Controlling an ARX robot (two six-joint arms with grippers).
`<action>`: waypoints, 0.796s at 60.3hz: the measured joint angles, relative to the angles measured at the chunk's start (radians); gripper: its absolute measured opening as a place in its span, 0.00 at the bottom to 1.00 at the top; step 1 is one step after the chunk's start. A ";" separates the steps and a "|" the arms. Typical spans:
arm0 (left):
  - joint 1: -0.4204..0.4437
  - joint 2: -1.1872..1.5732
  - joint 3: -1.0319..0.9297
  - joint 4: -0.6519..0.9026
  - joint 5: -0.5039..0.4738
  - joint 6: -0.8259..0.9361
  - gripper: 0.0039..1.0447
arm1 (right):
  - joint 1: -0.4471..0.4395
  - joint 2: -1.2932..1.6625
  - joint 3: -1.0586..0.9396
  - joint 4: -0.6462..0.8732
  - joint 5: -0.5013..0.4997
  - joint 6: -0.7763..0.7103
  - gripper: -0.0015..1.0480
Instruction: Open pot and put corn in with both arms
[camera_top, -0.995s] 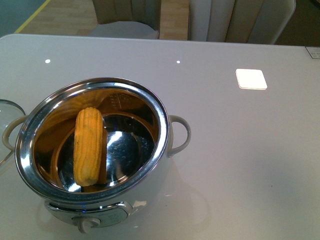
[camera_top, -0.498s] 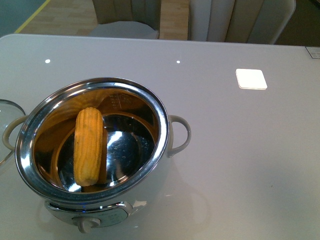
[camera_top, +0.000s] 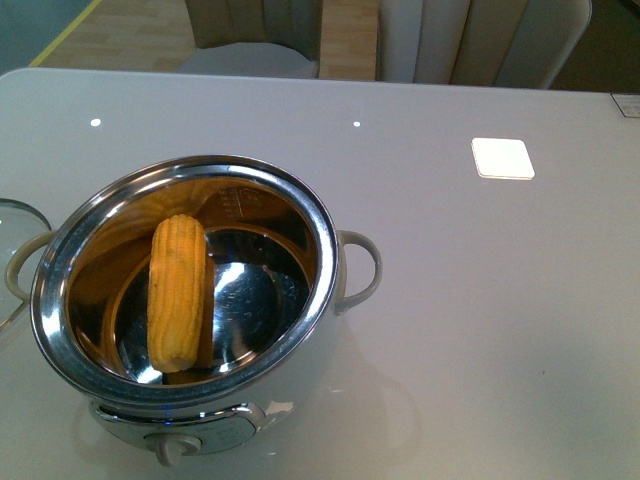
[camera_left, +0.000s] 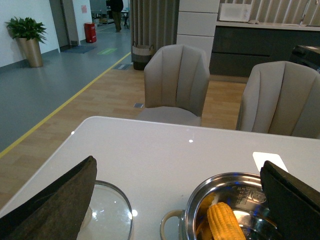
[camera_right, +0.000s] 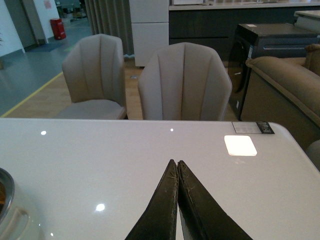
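Observation:
The pot (camera_top: 185, 170) stands open at the front left of the white table, with its cream handles at the sides and its knob at the front. The yellow corn (camera_top: 176, 290) lies inside it, leaning on the steel wall. It also shows in the left wrist view (camera_left: 226, 223) inside the pot (camera_left: 215, 181). My left gripper (camera_left: 177, 170) is open and empty, held above the table on the near side of the pot. My right gripper (camera_right: 177, 163) is shut and empty over the bare table, right of the pot (camera_right: 4, 192). No arm shows in the front view.
The glass lid (camera_left: 111, 215) lies flat on the table left of the pot; its edge shows in the front view (camera_top: 15, 210). Beige chairs (camera_left: 177, 82) stand behind the far table edge. A bright light patch (camera_top: 502, 157) lies on the table at the right.

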 joint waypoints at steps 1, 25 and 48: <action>0.000 0.000 0.000 0.000 0.000 0.000 0.93 | 0.000 -0.013 0.000 -0.013 0.000 0.000 0.02; 0.000 0.000 0.000 0.000 0.000 0.000 0.93 | 0.000 -0.171 0.000 -0.176 0.000 0.000 0.03; 0.000 0.000 0.000 0.000 0.000 0.000 0.93 | 0.000 -0.171 0.000 -0.177 0.000 -0.001 0.67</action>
